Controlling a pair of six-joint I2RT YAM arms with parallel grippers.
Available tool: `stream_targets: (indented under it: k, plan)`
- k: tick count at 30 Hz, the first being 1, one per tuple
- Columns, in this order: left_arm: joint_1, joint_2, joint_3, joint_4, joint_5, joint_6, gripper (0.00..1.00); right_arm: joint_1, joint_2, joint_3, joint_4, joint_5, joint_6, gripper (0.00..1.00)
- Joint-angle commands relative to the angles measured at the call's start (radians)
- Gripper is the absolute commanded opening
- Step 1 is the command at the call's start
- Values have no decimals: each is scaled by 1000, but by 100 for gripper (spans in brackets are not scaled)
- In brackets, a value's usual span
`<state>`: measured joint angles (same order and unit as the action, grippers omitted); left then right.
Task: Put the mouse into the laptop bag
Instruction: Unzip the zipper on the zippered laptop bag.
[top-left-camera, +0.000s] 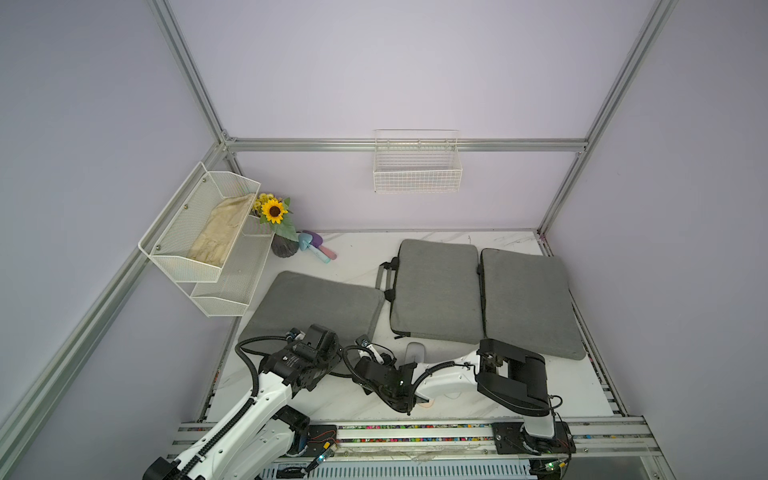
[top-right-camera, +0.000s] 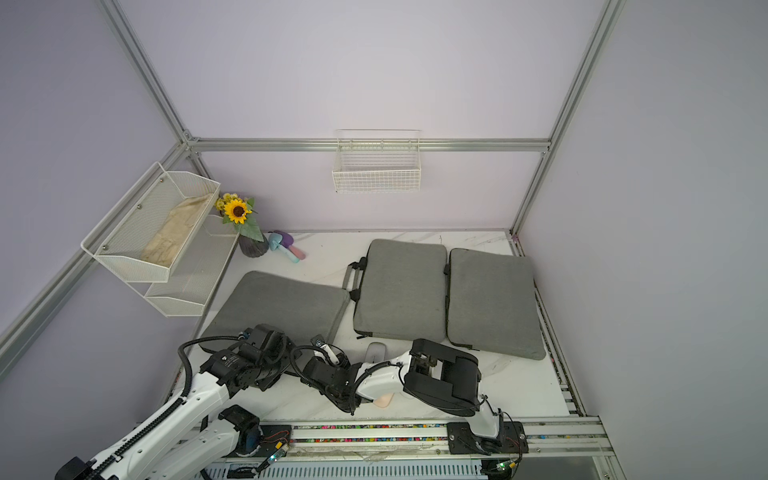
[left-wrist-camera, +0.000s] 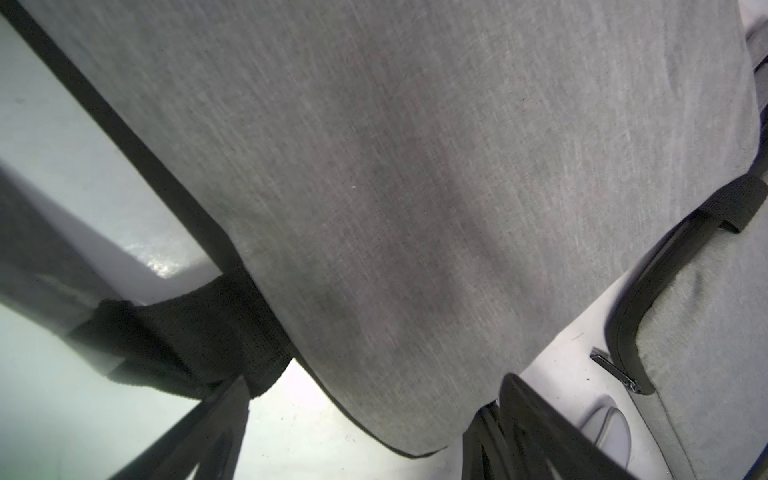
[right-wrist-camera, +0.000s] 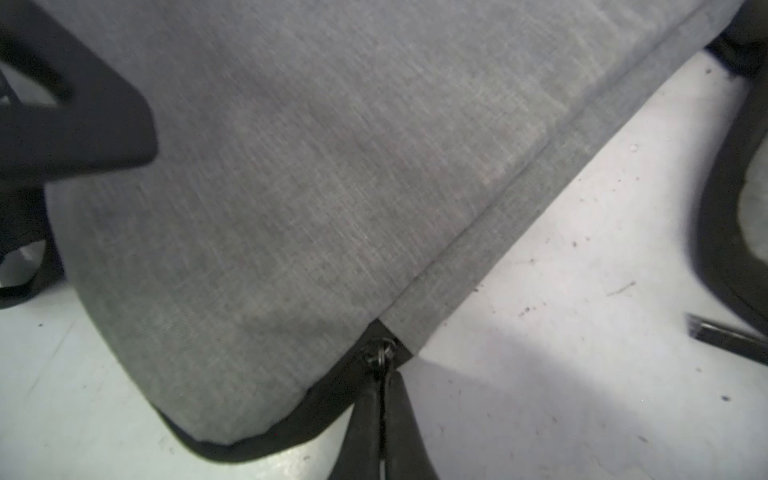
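On the worktop, the corner of the leftmost laptop bag is straddled by the wide-open, empty left gripper. Its zip pull is pinched by the closed right gripper. The mouse, just before the middle bag, lies lengthwise away from the robot. It is judged light, rigid and slick, best gripped across its sides.

1. Robot lab test cell.
2. Aluminium frame boxes in plain lilac walls.
3. Left arm, right arm mounted on rail at counter edge.
4. Sparse props: wire basket, sunflower, mesh shelf.
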<state>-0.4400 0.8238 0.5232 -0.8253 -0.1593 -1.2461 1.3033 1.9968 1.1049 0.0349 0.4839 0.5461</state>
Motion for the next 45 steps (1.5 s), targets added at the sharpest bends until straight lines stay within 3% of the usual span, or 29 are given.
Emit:
stream_targets:
  k: [1, 8, 11, 13, 16, 19, 24, 29, 31, 35, 37, 42, 45]
  plan:
    - [-6, -3, -37, 26, 9, -20, 93, -3, -13, -36, -25, -29, 12, 0]
    - [-36, 0, -87, 122, 37, -59, 88, -37, -96, -106, 88, -167, -21, 0]
    - [-51, 27, -124, 211, 52, -85, 82, -47, -122, -127, 132, -214, -39, 0]
    - [-61, 59, -135, 263, 41, -102, 69, -47, -135, -134, 155, -246, -66, 0]
    - [-63, 112, -118, 295, 4, -129, 39, -37, -142, -141, 183, -303, -93, 0]
    - [-63, 147, -90, 328, -29, -149, 27, -11, -145, -140, 184, -307, -106, 0]
    - [-71, 210, -35, 383, -6, -156, 19, 11, -136, -122, 199, -345, -89, 0]
    - [-91, 252, 0, 395, -5, -170, 18, 13, -88, -89, 231, -389, -64, 0]
    - [-91, 248, 3, 394, -3, -169, 23, 13, -76, -81, 241, -386, -54, 0]
    - [-92, 200, -11, 384, -4, -161, 71, 5, -76, -63, 209, -332, -5, 0]
    - [-92, 157, -6, 338, -32, -151, 84, -27, -84, -62, 186, -321, 25, 0]
    - [-84, 50, 35, 176, -177, -69, 98, -173, -94, -35, 122, -325, 74, 0]
    - [-38, 17, 51, 135, -187, -2, 100, -241, -69, 39, 73, -287, 57, 0]
